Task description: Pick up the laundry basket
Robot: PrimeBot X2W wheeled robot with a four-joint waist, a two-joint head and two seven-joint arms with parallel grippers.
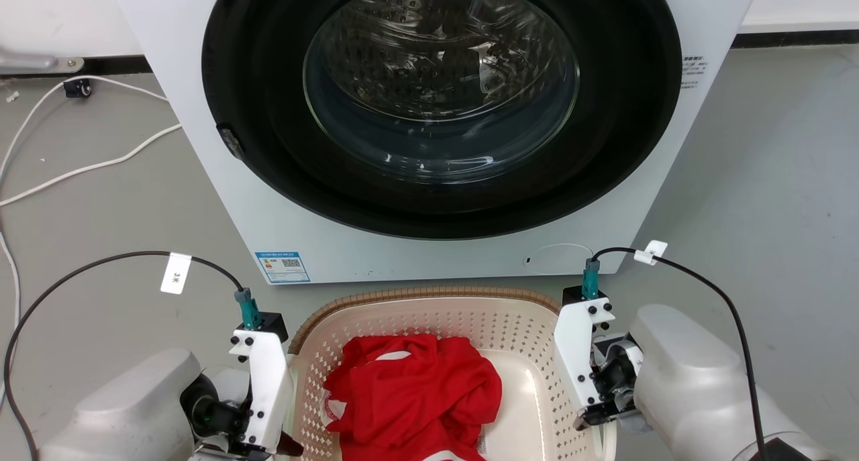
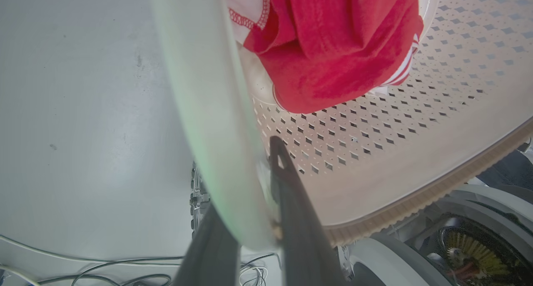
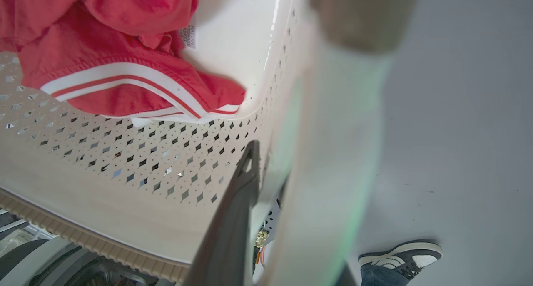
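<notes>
The laundry basket (image 1: 429, 294) stands on the floor right before the washer, cream with perforated walls and a brown woven-look rim, and holds a crumpled red garment (image 1: 416, 387). My left gripper (image 1: 272, 414) is at its left side. In the left wrist view one dark finger (image 2: 291, 202) lies inside the basket wall (image 2: 374, 152) and the other outside, closed on the white handle (image 2: 200, 90). My right gripper (image 1: 590, 394) is at the right side. Its inner finger (image 3: 237, 219) presses against the white handle (image 3: 333, 161); the outer finger is mostly hidden behind that handle.
The white washer (image 1: 221, 199), its round dark glass door (image 1: 439, 78) shut, rises just behind the basket. White cables (image 1: 80, 172) trail over the grey floor at the left. A person's shoe (image 3: 399, 254) stands on the floor beside the basket's right side.
</notes>
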